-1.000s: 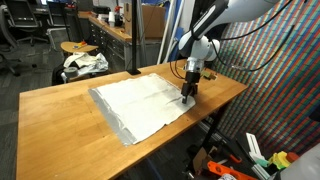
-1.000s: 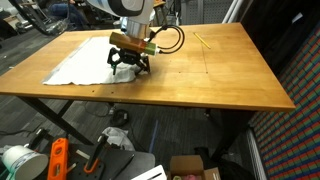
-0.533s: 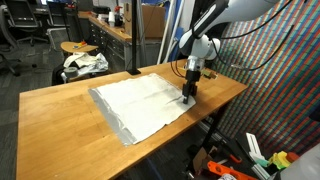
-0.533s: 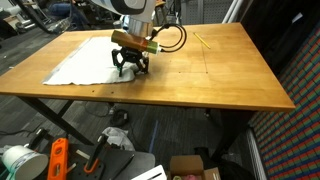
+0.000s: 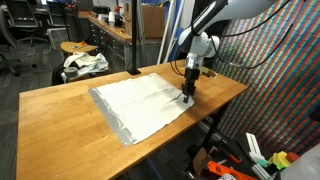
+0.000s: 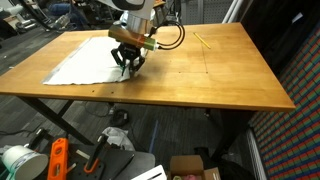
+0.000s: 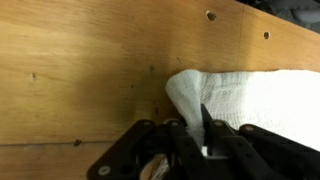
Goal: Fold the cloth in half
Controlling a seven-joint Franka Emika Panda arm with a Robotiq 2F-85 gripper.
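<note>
Off-white cloth (image 5: 140, 105) lies flat on the tabletop (image 5: 55, 115); the claw (image 6: 127, 68) is clenched on its corner, a thin pinch that could slip when lifted.

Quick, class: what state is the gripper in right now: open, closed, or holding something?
Gripper: closed, pinching the corner of the cloth.

We are clamping the claw (image 7: 205, 140), spread wide a second ago, onto the corner of the cloth (image 7: 255, 100).
</note>
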